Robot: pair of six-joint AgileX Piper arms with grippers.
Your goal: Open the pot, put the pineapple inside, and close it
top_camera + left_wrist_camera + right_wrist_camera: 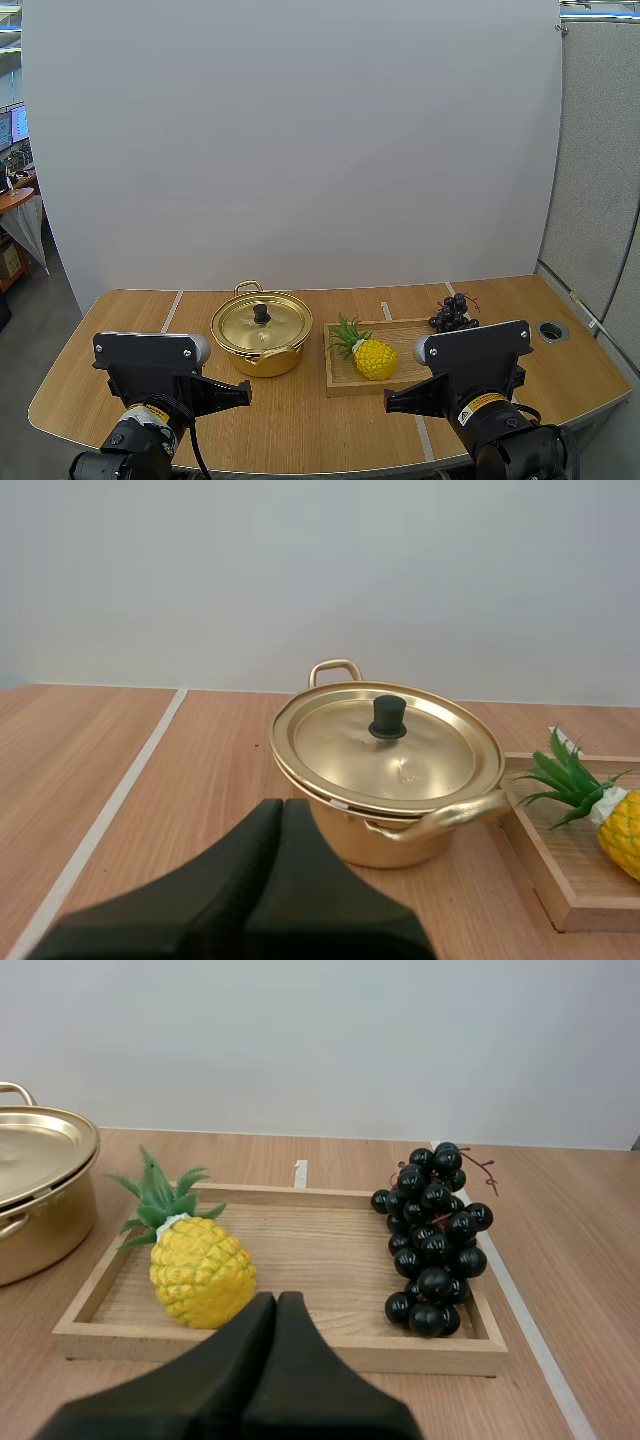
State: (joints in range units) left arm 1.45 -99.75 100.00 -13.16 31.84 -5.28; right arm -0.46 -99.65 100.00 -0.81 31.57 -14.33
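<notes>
A: Where is the pineapple?

B: At the left end of the wooden tray, on the end nearest the pot. The grapes take up the tray's right end, apart from it.

A: Which way does it point?

B: It seems to lie tipped over. Its long axis runs on a diagonal, with the leafy crown aimed away from the arms and left toward the pot, and the yellow body nearer the arms.

A: And the pot?

B: It sits on the table just left of the tray with the lid on it, and the black knob stands upright at the lid's centre. My guess is that the 2 sit side by side so the carry is short.

A: What about the 2 grippers?

B: The left gripper hangs short of the pot with its fingers pressed together on nothing. The right gripper hangs short of the tray's near rim, also closed and empty. Each faces its own job, I'd judge: the left for the knob, the right for the fruit. Nothing has begun, and the lid comes first.
</notes>
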